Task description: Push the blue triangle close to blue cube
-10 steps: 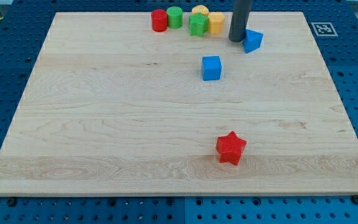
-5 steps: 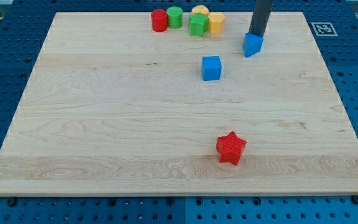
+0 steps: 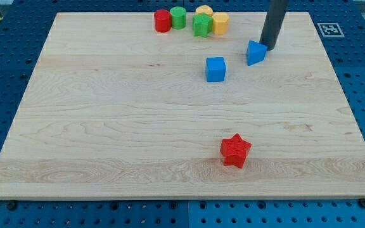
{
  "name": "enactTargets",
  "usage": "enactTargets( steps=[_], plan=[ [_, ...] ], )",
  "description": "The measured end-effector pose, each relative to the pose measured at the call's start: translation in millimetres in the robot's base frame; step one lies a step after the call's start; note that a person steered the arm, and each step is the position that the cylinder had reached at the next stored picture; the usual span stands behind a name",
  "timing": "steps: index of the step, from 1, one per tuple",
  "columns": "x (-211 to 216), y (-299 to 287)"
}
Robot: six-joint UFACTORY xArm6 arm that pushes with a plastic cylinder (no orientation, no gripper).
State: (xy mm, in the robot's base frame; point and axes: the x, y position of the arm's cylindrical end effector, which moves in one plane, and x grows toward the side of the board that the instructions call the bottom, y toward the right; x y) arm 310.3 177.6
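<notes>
Wooden board [image 3: 106, 126] — blue triangle [image 3: 255, 52] apex upward

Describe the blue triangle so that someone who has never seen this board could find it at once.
Start at the wooden board and go to its upper right part, below the row of red, green and yellow blocks. The blue triangle lies there, at the left of my tip. The blue cube, lower left, is square; this one is wedge-shaped.

camera view: single | high, angled down from the bottom edge | whole wooden board [image 3: 106, 126] in frame
</notes>
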Motion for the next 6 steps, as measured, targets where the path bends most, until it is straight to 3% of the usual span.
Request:
enactTargets(
  steps=[2,4,6],
  plan=[
    [16,-1],
    [-11,-17],
    [24,-26]
  ],
)
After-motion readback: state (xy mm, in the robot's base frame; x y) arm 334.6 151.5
